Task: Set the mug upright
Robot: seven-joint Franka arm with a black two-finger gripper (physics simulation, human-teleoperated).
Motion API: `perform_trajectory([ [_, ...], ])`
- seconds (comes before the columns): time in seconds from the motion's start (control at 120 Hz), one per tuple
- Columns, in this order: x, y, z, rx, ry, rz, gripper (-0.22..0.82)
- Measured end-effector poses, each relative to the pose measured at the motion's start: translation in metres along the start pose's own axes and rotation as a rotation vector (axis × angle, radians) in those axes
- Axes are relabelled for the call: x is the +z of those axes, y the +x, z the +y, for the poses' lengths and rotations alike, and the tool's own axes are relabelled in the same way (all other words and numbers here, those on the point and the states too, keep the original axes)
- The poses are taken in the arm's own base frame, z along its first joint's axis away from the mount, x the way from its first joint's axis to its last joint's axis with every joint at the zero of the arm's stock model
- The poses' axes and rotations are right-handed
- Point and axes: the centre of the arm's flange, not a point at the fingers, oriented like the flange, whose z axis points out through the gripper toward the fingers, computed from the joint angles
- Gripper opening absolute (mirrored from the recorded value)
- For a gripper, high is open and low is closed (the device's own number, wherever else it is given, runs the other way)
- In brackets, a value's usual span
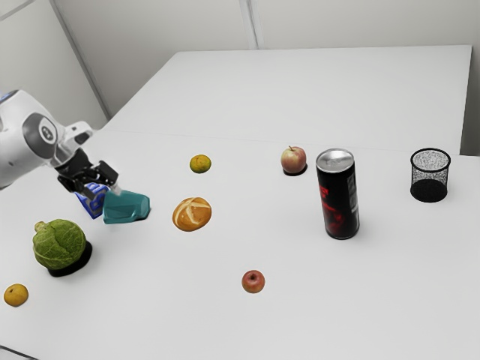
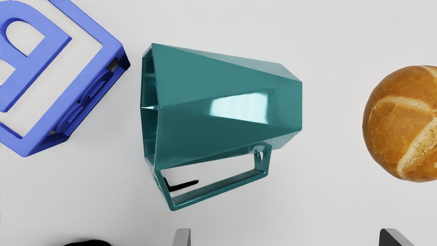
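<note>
Exterior view: a white table [image 1: 187, 322] is seen, reached over from the exterior view's left by the arm [image 1: 26, 142], whose gripper [image 1: 103, 189] is held above the mug's end of the table. Its fingers are spread well apart, released. A black and red can [image 1: 337, 199] is stood upright toward the exterior view's right, and a green cabbage [image 1: 58, 244] is set near the mug. A black mesh cup [image 1: 430, 190] is placed beyond the can. The teal mug [image 1: 126, 208] is laid on its side on the table; its mouth is pointed toward a blue and white letter block [image 1: 93, 204], its base toward a bread roll [image 1: 192, 214]. In the wrist view, its handle is turned to the fingertips' side. Two apples [image 1: 293, 160], a green-orange fruit [image 1: 200, 163] and an orange fruit [image 1: 16, 295] are scattered around.
</note>
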Motion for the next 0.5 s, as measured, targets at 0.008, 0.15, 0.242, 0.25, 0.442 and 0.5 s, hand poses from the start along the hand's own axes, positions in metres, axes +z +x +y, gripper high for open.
perform_trajectory([
  [0.008, 0.001, 0.000, -0.001, 0.000, -0.002, 0.002, 0.60],
  [0.15, 0.015, 0.001, -0.020, 0.007, -0.040, 0.031, 0.60],
  [0.242, 0.023, 0.003, -0.025, 0.029, -0.058, 0.046, 0.60],
  [0.25, 0.024, 0.003, -0.025, 0.030, -0.061, 0.048, 0.60],
  [0.442, 0.028, 0.000, -0.045, 0.061, -0.091, 0.088, 0.60],
  [0.5, 0.029, -0.001, -0.051, 0.077, -0.092, 0.094, 0.60],
])
